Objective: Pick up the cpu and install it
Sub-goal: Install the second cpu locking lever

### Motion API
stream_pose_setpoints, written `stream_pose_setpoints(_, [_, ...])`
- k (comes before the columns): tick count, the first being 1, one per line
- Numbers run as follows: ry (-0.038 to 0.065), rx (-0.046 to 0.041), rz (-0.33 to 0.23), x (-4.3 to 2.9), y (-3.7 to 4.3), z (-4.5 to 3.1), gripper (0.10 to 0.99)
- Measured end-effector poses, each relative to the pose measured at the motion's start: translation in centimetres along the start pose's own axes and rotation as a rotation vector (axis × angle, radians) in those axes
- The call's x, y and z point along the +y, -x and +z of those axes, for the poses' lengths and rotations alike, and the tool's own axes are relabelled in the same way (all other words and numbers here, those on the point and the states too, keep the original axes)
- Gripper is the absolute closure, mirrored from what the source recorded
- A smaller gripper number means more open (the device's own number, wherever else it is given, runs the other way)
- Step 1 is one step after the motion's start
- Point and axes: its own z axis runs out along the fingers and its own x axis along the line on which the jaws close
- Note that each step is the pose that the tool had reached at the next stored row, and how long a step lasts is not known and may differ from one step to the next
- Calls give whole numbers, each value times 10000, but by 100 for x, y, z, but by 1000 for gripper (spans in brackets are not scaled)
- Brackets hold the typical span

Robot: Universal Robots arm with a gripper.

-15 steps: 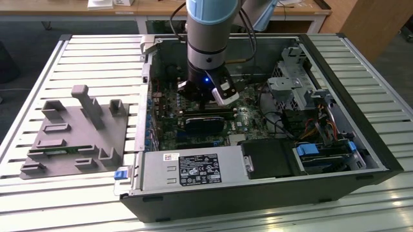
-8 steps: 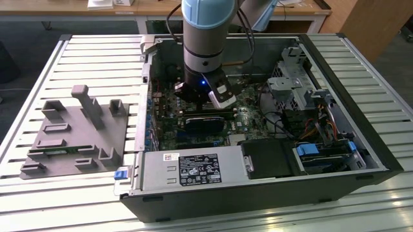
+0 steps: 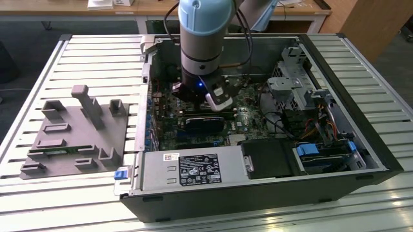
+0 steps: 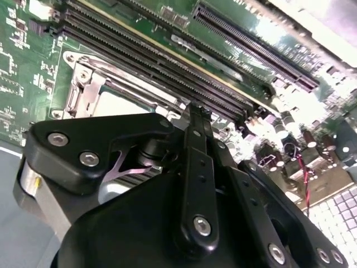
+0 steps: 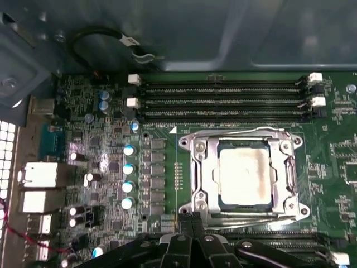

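Though the arm hangs low inside the open case (image 3: 361,145), the cpu (image 5: 245,173) is not in the gripper (image 5: 192,219): it lies flat in its socket (image 5: 198,178) on the motherboard (image 5: 162,184), silvery top up, framed by the metal bracket. In the first wrist view the gripper's black fingertips (image 5: 196,220) sit together at the socket's near edge, just beside the frame's corner, so the cpu lies a little ahead of them and off to one side, not beneath them. The fingers look closed on nothing; in the second wrist view they (image 4: 196,120) meet as one thin black blade with no chip between, the pale cpu (image 4: 120,103) showing past the knuckle. The chip is nearly square, so it has no real long axis to speak of. Beyond the socket, away from the gripper, run the empty memory slots (image 5: 223,100). Outside the case, on the slatted bench (image 3: 96,53), stands a grey holder (image 3: 71,135), well apart from the socket.
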Motion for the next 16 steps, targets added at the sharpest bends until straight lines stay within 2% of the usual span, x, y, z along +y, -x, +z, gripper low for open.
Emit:
stream_pose_setpoints(2, [103,1,-1,-5,0,25,980])
stream_pose_setpoints(5, [172,8,0,-12,0,53,980])
stream_pose_setpoints(11, [376,9,-4,-16,-5,73,980])
stream_pose_setpoints(16, [405,10,-2,-19,-16,90,980])
